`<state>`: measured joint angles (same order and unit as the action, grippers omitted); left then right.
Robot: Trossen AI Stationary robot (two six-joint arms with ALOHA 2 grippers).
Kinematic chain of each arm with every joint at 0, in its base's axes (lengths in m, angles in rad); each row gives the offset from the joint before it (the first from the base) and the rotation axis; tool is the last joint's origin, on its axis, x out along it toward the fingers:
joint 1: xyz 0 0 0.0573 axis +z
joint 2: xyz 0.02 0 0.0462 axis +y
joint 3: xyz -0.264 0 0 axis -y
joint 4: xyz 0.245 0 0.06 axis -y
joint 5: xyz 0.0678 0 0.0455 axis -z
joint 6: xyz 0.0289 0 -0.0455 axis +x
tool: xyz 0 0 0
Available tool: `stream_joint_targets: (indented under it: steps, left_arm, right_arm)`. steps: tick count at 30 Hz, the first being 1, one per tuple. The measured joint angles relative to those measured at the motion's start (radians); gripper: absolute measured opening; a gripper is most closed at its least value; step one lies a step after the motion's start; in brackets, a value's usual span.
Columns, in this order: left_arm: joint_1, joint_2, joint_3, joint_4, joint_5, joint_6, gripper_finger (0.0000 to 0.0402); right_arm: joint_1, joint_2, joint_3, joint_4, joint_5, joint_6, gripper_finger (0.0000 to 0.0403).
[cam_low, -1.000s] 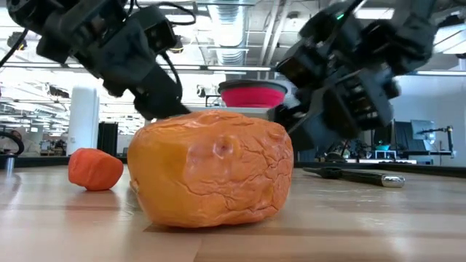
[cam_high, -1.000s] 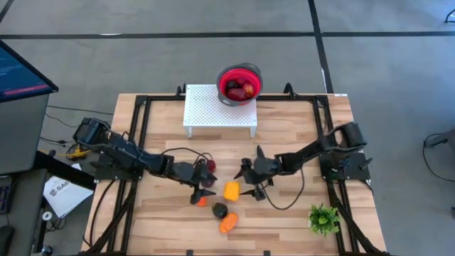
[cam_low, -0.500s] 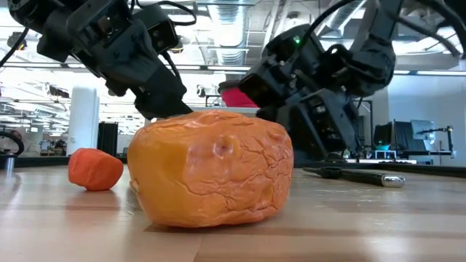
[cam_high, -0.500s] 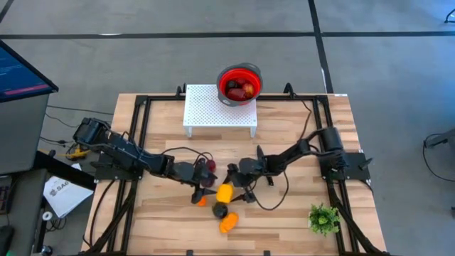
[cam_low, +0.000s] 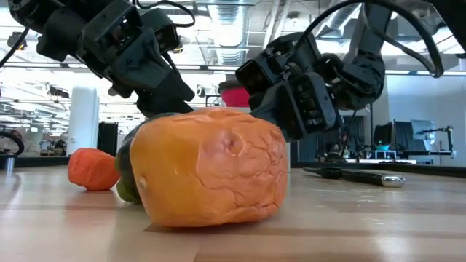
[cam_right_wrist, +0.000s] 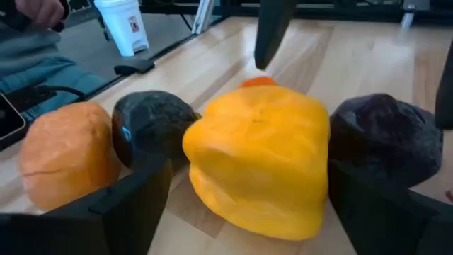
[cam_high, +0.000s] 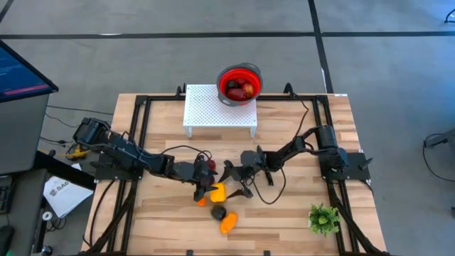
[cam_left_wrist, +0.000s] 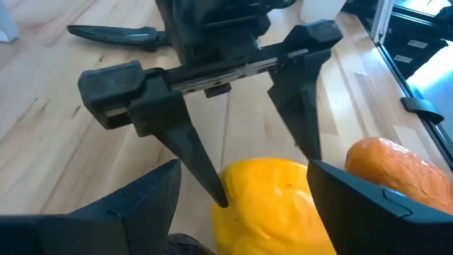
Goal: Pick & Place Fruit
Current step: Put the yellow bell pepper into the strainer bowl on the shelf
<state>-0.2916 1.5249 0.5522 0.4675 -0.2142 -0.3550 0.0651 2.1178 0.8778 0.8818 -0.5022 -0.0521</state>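
Now the yellow bell pepper (cam_high: pixel 216 190) lies on the wooden table (cam_high: pixel 284 213), and both grippers crowd it from opposite sides. The right gripper (cam_high: pixel 229 186) is spread wide, its two fingers (cam_left_wrist: pixel 195 152) standing to either side of the pepper's far end in the left wrist view; one fingertip is right against the yellow skin, though the fingers are not closed on it. The left gripper (cam_high: pixel 202 189) sits just on the pepper's other side, also parted, with its dark fingers (cam_left_wrist: pixel 134 205) framing the pepper without pinching it.

Close around the pepper lie more fruit: a blackish-green avocado (cam_high: pixel 219 211) just nearer the table's front edge, an orange fruit (cam_high: pixel 227 224) beyond that (the one filling the low view (cam_low: pixel 207 169)), a small orange-red piece (cam_high: pixel 202 201) almost under the left gripper, and a dark purple fruit (cam_right_wrist: pixel 386 138) touching or nearly touching the pepper's side.

Well away from the pepper, at the table's back edge, a red bowl (cam_high: pixel 239 84) holding red fruit stands on the corner of a white perforated stand (cam_high: pixel 213 108). A green sprig (cam_high: pixel 323 218) lies far off toward the front right corner. A black-handled knife (cam_left_wrist: pixel 113 34) rests on the wood behind the right gripper.
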Motion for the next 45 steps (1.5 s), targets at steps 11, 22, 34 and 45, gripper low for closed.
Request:
stream_joint_targets:
  steps: [11, 22, 34, 45]
  left_arm:
    - [-0.041, -0.138, 0.000, -0.286, 0.104, -0.134, 0.0301]
    - [-0.084, -0.061, 0.000, -0.250, 0.116, -0.211, 0.0247]
    - [0.003, 0.087, 0.000, -0.022, 0.144, -0.201, 0.0149]
    - [0.081, 0.085, 0.000, 0.014, 0.041, -0.089, 0.0136]
  right_arm:
    - [-0.004, 0.000, 0.000, -0.012, 0.004, 0.000, 0.0261]
    - [-0.009, -0.009, 0.000, -0.037, 0.013, 0.007, 0.0260]
    - [-0.001, -0.019, -0.001, -0.127, -0.011, 0.059, 0.0260]
    - [0.022, -0.208, -0.099, -0.331, 0.298, 0.083, 0.0260]
